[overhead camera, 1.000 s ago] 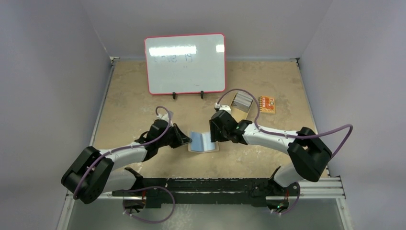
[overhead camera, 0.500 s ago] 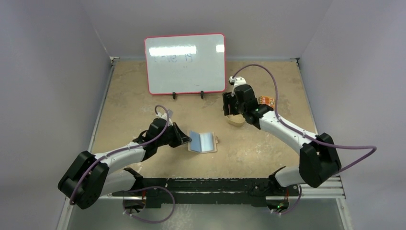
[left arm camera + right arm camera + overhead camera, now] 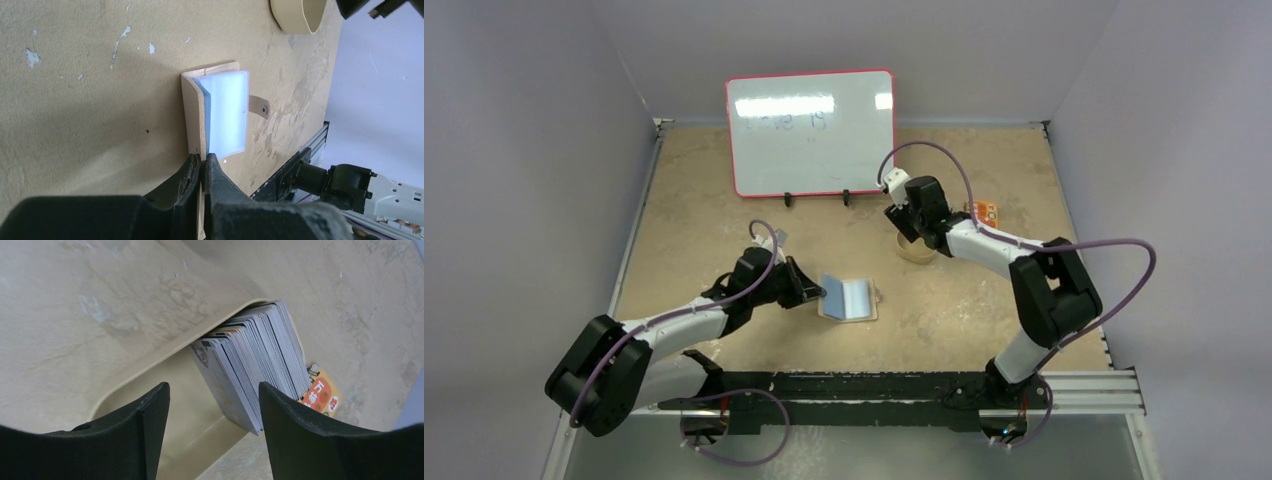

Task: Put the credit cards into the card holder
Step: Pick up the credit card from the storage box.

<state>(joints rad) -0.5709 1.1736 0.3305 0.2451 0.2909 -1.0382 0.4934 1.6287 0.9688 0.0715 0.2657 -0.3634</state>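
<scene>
card holder [image 3: 222,112]: tan leather, open, glossy clear sleeve | left gripper [image 3: 203,165]: clamped on its edge | credit cards [image 3: 260,355]: thick grey stack in tan dish [image 3: 185,380] | right gripper [image 3: 212,392]: spread above

Right gripper [image 3: 212,390] jaws apart above tan dish [image 3: 190,370], credit cards [image 3: 260,350] packed on edge at its 1 o'clock end (wrist view), dish floor free toward 7 o'clock, orange packet [image 3: 320,395] outside at 4 o'clock, whiteboard [image 3: 811,130] standing at 12 o'clock of table [image 3: 964,310].
</scene>
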